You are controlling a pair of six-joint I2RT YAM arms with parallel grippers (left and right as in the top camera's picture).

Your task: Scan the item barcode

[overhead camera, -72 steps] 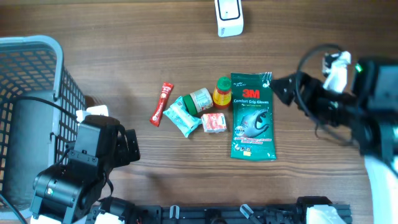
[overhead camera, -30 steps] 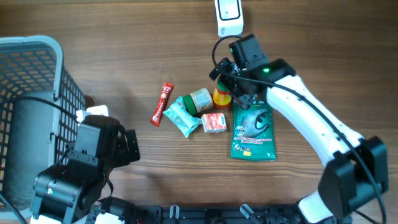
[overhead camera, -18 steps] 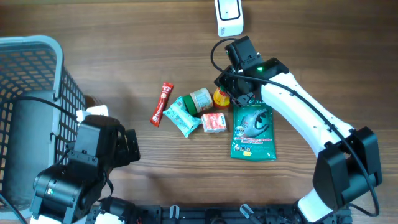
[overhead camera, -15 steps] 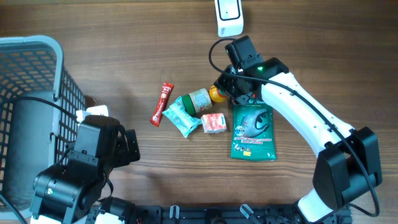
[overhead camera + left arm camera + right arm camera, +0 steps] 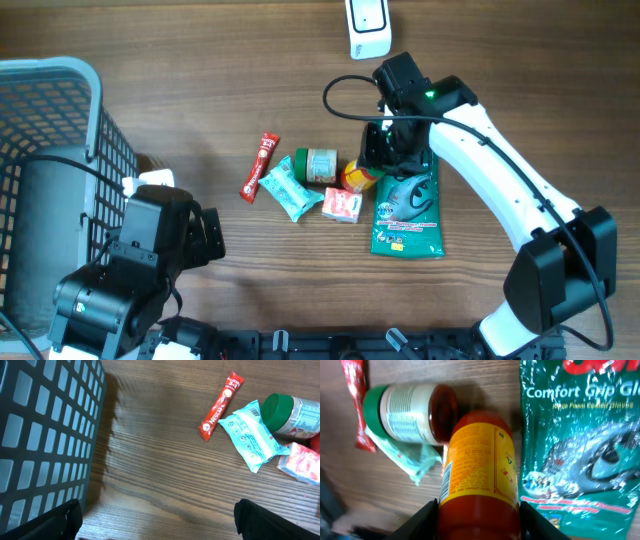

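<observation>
Right gripper (image 5: 479,516) clamped on orange bottle (image 5: 479,460); lift clear of jar (image 5: 402,412) just beside bottle, then turn barcode toward scanner (image 5: 367,27) beyond bottle.

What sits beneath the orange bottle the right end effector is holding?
Around the orange bottle the right wrist view shows wood table, a teal packet reaching its left edge and the glove pack to its right. Whatever lies directly beneath is hidden by the bottle.
</observation>
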